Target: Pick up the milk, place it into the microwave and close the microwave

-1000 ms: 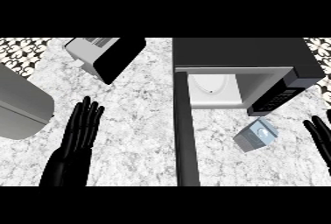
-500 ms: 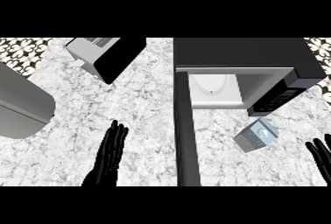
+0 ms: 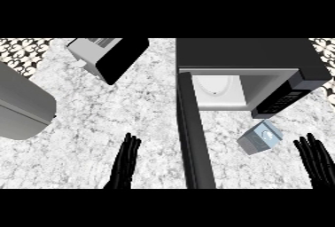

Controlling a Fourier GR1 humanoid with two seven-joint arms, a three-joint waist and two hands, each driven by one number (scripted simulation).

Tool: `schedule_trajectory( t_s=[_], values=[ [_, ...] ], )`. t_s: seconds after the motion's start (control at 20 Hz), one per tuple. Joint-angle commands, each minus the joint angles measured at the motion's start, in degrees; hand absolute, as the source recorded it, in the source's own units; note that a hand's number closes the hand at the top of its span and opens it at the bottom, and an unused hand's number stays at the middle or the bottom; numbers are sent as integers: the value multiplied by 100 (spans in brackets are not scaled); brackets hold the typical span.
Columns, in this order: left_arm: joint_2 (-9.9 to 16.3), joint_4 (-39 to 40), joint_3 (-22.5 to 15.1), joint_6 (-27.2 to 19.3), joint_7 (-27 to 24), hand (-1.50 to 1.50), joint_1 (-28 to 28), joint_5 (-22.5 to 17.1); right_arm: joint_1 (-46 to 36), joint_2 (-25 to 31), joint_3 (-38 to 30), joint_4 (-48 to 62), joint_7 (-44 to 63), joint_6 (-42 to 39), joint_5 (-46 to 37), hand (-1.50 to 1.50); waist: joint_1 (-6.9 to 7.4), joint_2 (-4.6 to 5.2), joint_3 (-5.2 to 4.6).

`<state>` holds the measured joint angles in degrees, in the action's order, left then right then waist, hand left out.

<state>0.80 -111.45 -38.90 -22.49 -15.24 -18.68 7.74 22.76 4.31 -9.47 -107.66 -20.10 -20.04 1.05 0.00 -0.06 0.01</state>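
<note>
1. We see the milk (image 3: 259,138) on the counter at lower right, just below the open microwave (image 3: 248,71).
2. Our left hand (image 3: 124,164) is flat-fingered, holding nothing, at lower centre.
3. Our right hand (image 3: 317,162), fingers straight and holding nothing, sits at the lower right edge.

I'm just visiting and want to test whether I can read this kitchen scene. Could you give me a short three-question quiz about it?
1. True or false: the microwave door stands open.
2. Which hand is nearer the milk? A) left hand B) right hand
3. Fill in: the milk rests on the ____, outside the microwave.

Key:
1. True; the door swings out toward the robot and the white inside shows.
2. B; the milk lies to the right of the door, the left hand on the door's other side.
3. Counter. Neither hand touches the milk; both have straight fingers.
</note>
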Motion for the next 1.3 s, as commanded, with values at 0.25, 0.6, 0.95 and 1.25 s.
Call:
schedule_trajectory(
  t_s=[0.25,0.6,0.95,1.25],
  values=[
    [444,-335,-238,-3,-82,-150,-297,-347,-611,-172,9,1302,-629,383,-638,-150,12,2,0],
    [641,-194,-128,79,-440,-150,-455,-629,-1766,-2,-295,3116,-1468,985,-1059,-150,29,5,1],
    [1263,-249,678,667,-931,-150,-667,-1586,-2461,544,-658,4213,-1822,1106,-1094,-150,31,7,0],
    [1325,-275,731,719,-897,-150,-621,-1555,-3030,723,-798,4923,-2019,1296,-1009,150,22,5,0]
  ],
)
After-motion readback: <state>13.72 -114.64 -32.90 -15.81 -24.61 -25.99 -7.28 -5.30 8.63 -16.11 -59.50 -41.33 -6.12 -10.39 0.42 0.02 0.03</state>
